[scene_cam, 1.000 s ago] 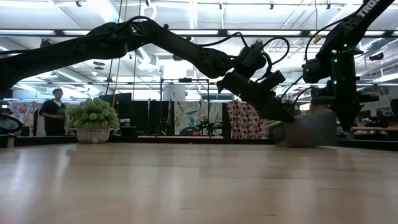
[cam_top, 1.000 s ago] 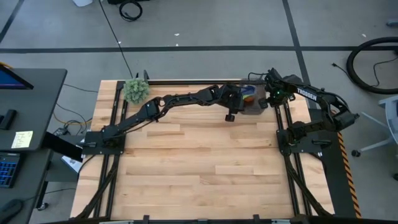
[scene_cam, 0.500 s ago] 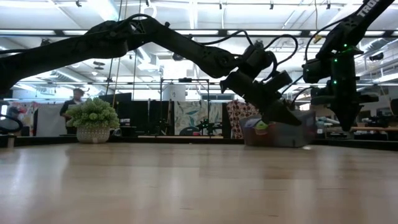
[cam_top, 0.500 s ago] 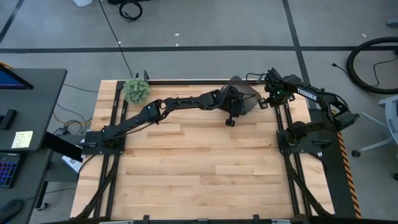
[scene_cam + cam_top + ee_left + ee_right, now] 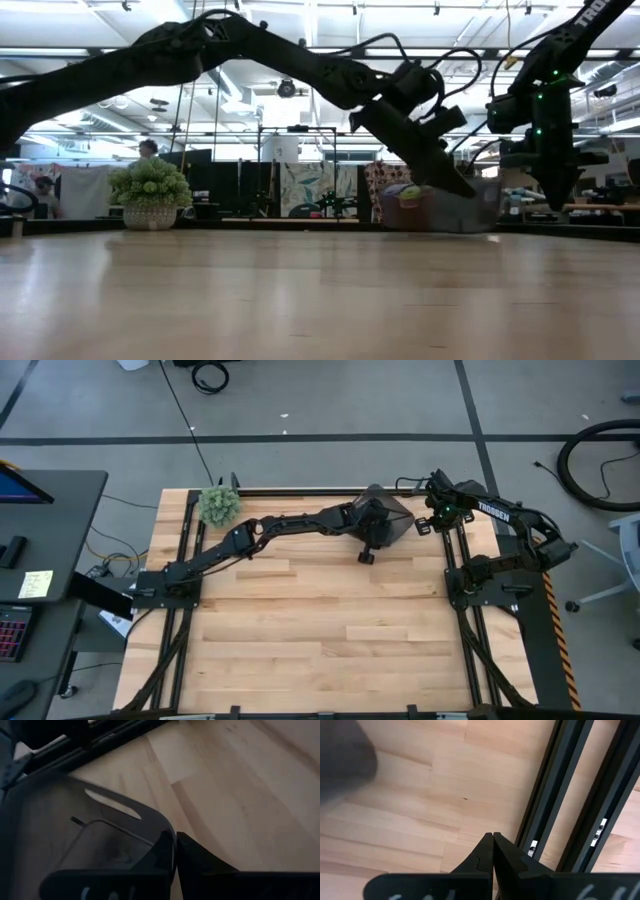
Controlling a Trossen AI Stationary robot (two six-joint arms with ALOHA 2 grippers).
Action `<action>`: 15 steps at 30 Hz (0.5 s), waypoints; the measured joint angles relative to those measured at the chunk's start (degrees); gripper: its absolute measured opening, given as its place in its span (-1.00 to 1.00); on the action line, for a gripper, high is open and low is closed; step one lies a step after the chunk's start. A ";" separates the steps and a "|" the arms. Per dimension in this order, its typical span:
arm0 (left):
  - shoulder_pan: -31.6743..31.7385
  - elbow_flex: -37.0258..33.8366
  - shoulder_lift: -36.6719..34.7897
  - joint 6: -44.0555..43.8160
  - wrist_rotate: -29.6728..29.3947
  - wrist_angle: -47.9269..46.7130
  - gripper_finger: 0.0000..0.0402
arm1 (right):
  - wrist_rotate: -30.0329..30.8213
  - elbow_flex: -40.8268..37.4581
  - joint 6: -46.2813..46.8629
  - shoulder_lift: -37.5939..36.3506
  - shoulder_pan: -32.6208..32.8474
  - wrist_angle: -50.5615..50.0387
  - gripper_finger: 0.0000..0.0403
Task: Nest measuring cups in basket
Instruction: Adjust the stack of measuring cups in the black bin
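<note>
The left claw (image 5: 175, 851) is clamped on the wall of the small dark grey plastic basket (image 5: 75, 845), apparently upright; the right claw (image 5: 493, 851) is closed and empty, beside it.

Wood table (image 5: 330, 630): basket (image 5: 392, 512), plant ball (image 5: 219, 505) (far edge).

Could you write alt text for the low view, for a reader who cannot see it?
The left hand is shut on the near wall of the dark grey basket at the table's far right. The right hand hangs shut beside it; a potted plant stands far left.
</note>
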 joint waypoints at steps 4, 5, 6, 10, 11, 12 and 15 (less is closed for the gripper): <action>-0.48 0.06 -0.56 -0.92 0.61 -4.52 -0.93 | -0.08 0.00 -0.08 -0.01 -0.04 -0.07 -0.96; -0.67 0.08 -0.88 -1.61 1.31 -6.43 -0.93 | -0.09 0.00 -0.12 -0.01 -0.06 -0.09 -0.96; -0.88 0.14 -1.04 -2.23 2.02 -7.80 -0.93 | -0.09 0.00 -0.14 -0.01 -0.07 -0.08 -0.96; -2.09 0.35 -1.56 -3.90 2.76 -12.15 -0.93 | -0.19 0.00 -0.17 -0.01 -0.06 -0.07 -0.96; -2.46 0.33 -1.72 -3.91 3.14 -13.44 -0.93 | -0.27 0.00 -0.19 -0.01 -0.06 -0.07 -0.96; -2.86 0.35 -1.74 -3.91 3.36 -13.86 -0.93 | -0.25 0.00 -0.19 -0.01 -0.04 -0.07 -0.96; -3.57 0.26 -2.43 -3.50 5.33 -16.05 -0.93 | -0.27 0.00 -0.19 -0.01 -0.06 -0.07 -0.96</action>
